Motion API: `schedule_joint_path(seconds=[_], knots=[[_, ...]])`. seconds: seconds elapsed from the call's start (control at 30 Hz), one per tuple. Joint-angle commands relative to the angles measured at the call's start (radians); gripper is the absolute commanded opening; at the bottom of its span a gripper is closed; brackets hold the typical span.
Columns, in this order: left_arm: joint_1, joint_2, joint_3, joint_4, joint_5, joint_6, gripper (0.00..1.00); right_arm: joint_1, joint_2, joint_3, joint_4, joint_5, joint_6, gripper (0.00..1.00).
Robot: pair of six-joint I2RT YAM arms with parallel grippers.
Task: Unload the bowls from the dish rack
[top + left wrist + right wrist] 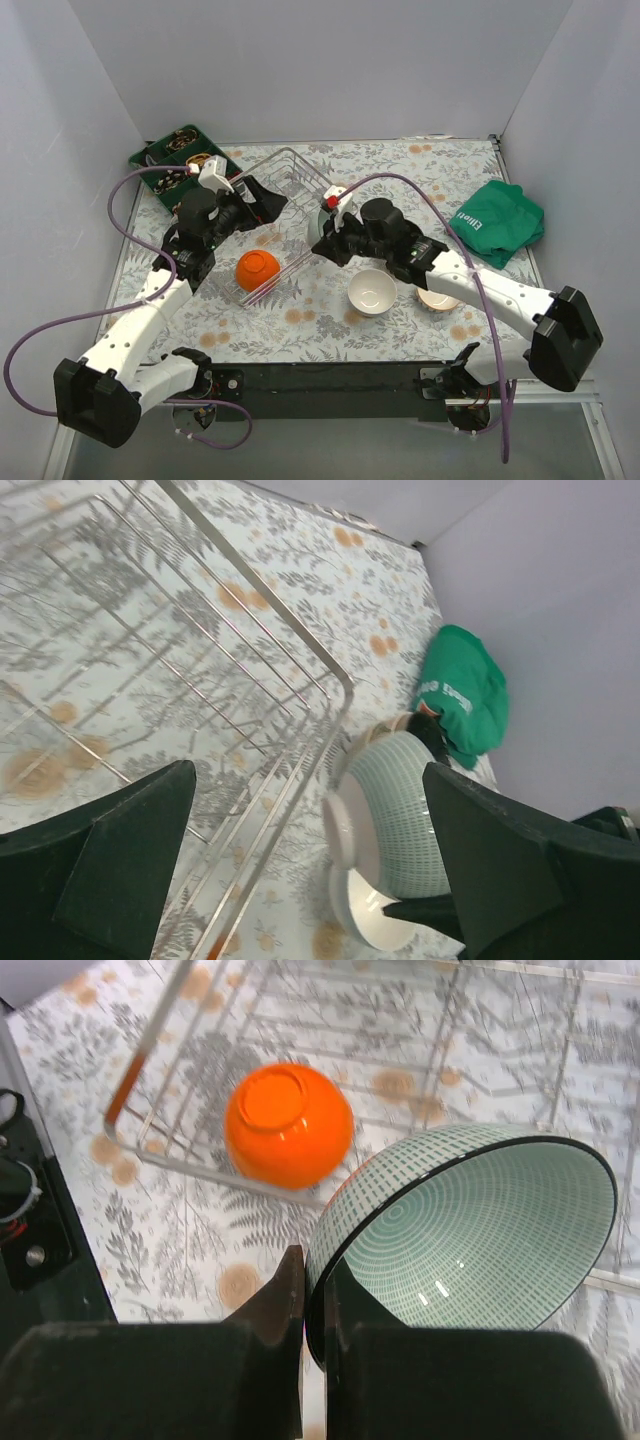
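The table (300,325) with its flower-pattern cloth fills the middle of the top view. On it, a little left of the centre, lies the dish rack (287,172), a silver wire basket that runs from the upper centre down toward the lower left. At the right edge of the frame there is a crumpled green cloth (500,220), and in the upper left corner a green tray (165,160) with small items. An orange bowl (258,268) stands upside down inside the lower end of the rack. A white bowl (372,292) stands upright on the cloth, right of the rack and well apart from it. Beside it a round tan thing (437,298) is partly hidden under the right arm. A green patterned bowl (470,1240) is tilted on its side at the right edge of the rack; whether it touches the wires I cannot tell. The right gripper (315,1265) has its jaws pressed together on the dark rim of this bowl, one finger inside and one outside. The left gripper (309,770) is above the rack with its jaws wide apart, and nothing is between them.
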Motion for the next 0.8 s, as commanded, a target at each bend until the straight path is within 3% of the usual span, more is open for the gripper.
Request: schedule_joint_path(seconds=[0.0, 0.3, 0.77], knots=[[0.007, -0.038, 0.05, -0.075, -0.196, 0.142, 0.98, 0.0, -0.081, 0.039, -0.21, 0.099, -0.022, 0.01], [0.007, -0.107, 0.014, -0.115, -0.463, 0.274, 0.98, 0.002, -0.155, 0.062, -0.638, 0.201, 0.013, 0.01], [0.007, -0.109, -0.001, -0.113, -0.5, 0.302, 0.98, 0.052, -0.058, 0.014, -0.735, 0.257, 0.04, 0.01]])
